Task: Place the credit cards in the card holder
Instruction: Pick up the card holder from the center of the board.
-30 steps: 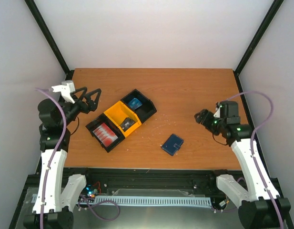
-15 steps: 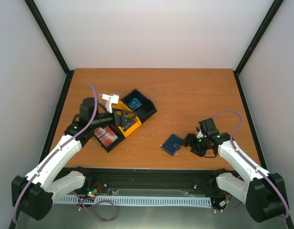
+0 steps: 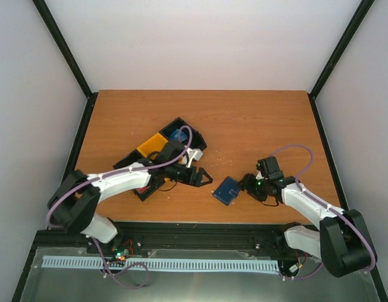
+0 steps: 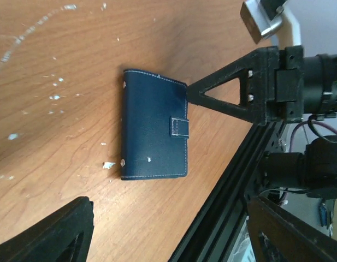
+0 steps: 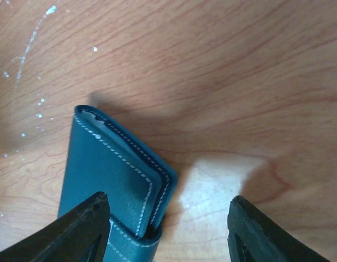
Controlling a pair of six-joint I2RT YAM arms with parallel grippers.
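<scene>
The blue wallet (image 3: pixel 227 189) is lying flat and shut, snap tab (image 4: pixel 179 126) fastened, close to the front edge of the table (image 3: pixel 256 119), with loads of bare wood behind it. The right gripper (image 3: pixel 245 187) has its jaws spread and straddles the wallet's right end, not clamped on it. The left gripper (image 3: pixel 205 178) sits just left of the wallet, spread wide and holding nothing. That arm covers much of the black and yellow bins (image 3: pixel 149 144), so their contents are hard to make out.

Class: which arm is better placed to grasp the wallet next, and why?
Right, probably. The right fingers straddle one end of the wallet, low over the table. The left fingers are open too, but stand off from it with nothing between them.
</scene>
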